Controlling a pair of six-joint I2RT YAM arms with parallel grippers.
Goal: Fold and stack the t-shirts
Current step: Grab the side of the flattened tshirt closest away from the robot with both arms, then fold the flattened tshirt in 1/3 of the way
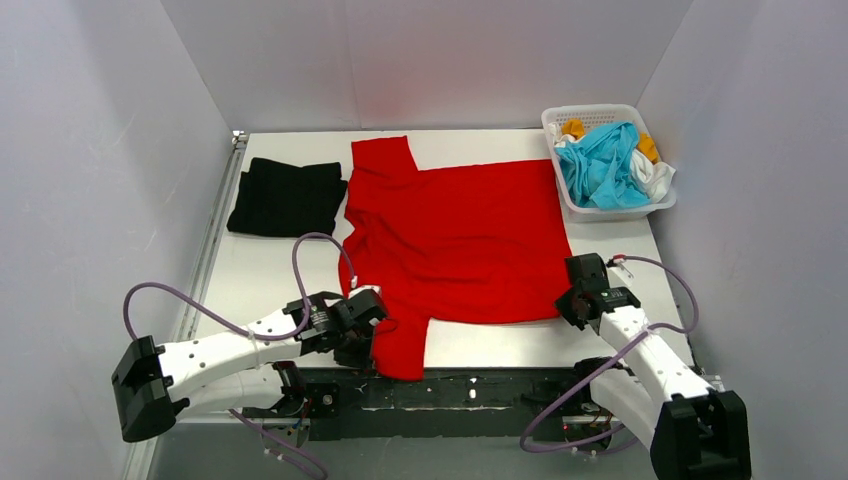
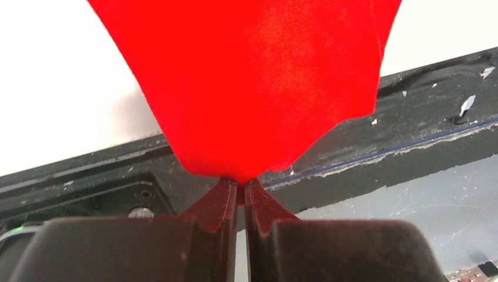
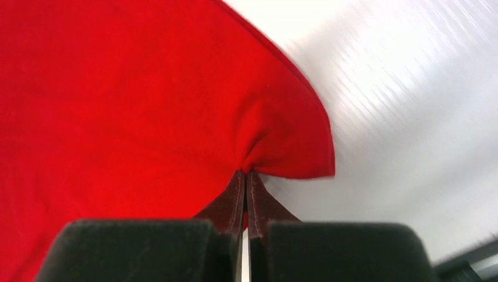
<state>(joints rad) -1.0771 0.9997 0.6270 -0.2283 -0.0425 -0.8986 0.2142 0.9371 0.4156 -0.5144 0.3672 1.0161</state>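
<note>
At 10 o'clock on the table (image 1: 260, 280), the black t-shirt (image 1: 287, 197) lies folded into a compact rectangle (the only finished piece, as far as can be judged). At centre, the red t-shirt (image 1: 460, 240) is spread nearly flat and not yet folded, its sleeves on the 9 o'clock side and its hem toward 3 o'clock. At 2 o'clock, the white lattice basket (image 1: 612, 212) holds the cyan t-shirt (image 1: 600, 165), white t-shirt (image 1: 655, 175) and orange-yellow t-shirt (image 1: 573, 128), all crumpled. One shirt thus appears done, one is in hand, and three wait, so most of the task is left.

Pose: the left arm lies low from its base at 7 o'clock, and the left gripper (image 2: 241, 183) sits at 6 o'clock, its fingers clenched on the tip of the near sleeve, which hangs over the table's near edge. The right arm rises from 5 o'clock, and the right gripper (image 3: 245, 173) pinches the near hem corner at 4 o'clock, the cloth puckering at the closed fingertips.
</note>
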